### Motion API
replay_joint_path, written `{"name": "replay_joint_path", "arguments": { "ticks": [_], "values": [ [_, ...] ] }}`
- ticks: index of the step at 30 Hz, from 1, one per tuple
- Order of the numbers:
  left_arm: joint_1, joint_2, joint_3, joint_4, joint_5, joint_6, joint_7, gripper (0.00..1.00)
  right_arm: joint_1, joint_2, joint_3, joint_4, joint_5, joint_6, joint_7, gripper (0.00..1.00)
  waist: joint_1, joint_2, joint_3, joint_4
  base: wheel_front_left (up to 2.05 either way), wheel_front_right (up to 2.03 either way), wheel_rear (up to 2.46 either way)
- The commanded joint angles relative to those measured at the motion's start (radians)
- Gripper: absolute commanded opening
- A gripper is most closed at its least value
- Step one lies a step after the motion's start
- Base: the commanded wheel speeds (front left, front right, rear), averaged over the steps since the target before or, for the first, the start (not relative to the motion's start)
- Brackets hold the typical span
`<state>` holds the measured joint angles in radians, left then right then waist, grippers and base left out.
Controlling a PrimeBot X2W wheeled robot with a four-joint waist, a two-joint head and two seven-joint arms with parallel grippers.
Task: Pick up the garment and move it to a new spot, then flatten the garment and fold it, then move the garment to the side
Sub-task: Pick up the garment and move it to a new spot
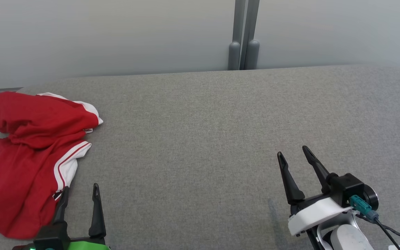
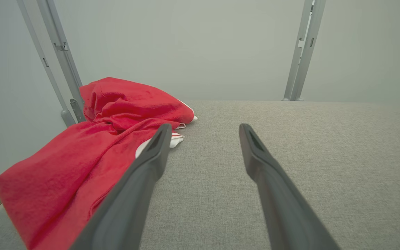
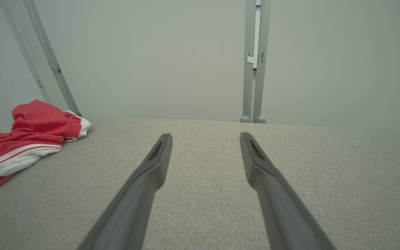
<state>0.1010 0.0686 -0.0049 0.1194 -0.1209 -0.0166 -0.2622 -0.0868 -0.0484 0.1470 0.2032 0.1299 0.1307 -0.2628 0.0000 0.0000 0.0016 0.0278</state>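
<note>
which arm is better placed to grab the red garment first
Left, probably. The left gripper stands open right beside the crumpled red garment at the left side of the grey table, one of its fingers by the white trim. The right gripper, also open, sits far off.

Surface: grey woven fabric tabletop (image 1: pixel 200 114) lay beneath the right gripper (image 1: pixel 291 150).
Wall: plain pale grey panels (image 1: pixel 116 34) stood beyond it.
Post: paired grey uprights (image 1: pixel 243 34) divided the panels.

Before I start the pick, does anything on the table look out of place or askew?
Only the red garment: it lies crumpled in a heap at the table left edge, apparently draping over it. The left gripper and right gripper are open, holding nothing.
</note>
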Motion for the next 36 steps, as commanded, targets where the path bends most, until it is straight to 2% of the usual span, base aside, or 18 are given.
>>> {"name": "replay_joint_path", "arguments": {
  "ticks": [1, 9, 15, 21, 29, 36],
  "values": [
    [0.0, -0.003, 0.003, 0.001, 0.0, -0.003, -0.003, 1.0, -0.005, -0.004, -0.002, 0.003, 0.007, 0.0, -0.004, 1.0, 0.0, 0.0, 0.0, 0.0, 0.0, 0.0, 0.0],
    [-0.003, -0.004, 0.005, 0.005, 0.0, -0.005, -0.003, 1.0, 0.004, -0.004, -0.006, 0.011, 0.017, 0.0, -0.004, 1.0, 0.0, 0.0, 0.0, 0.014, 0.0, 0.0, 0.0],
    [-0.008, -0.004, 0.012, 0.008, -0.008, -0.001, -0.003, 1.0, 0.004, -0.003, -0.017, 0.021, 0.023, 0.0, -0.004, 1.0, 0.0, 0.0, 0.004, 0.063, 0.0, 0.0, 0.0],
    [-0.012, -0.006, 0.017, 0.007, -0.013, 0.001, -0.003, 1.0, 0.006, -0.003, -0.028, 0.011, 0.014, 0.0, -0.004, 1.0, 0.0, 0.0, 0.013, 0.161, 0.0, 0.0, 0.0],
    [0.006, -0.006, 0.03, 0.007, -0.023, -0.003, -0.003, 1.0, 0.003, -0.003, -0.016, 0.006, 0.007, 0.0, -0.004, 1.0, 0.0, 0.0, 0.024, 0.33, 0.0, 0.0, 0.0],
    [0.029, -0.001, 0.042, 0.007, -0.031, -0.009, -0.003, 1.0, 0.007, -0.004, -0.002, 0.012, 0.023, 0.0, -0.004, 1.0, 0.0, 0.0, 0.017, 0.41, 0.0, 0.0, 0.0]
  ]
}}
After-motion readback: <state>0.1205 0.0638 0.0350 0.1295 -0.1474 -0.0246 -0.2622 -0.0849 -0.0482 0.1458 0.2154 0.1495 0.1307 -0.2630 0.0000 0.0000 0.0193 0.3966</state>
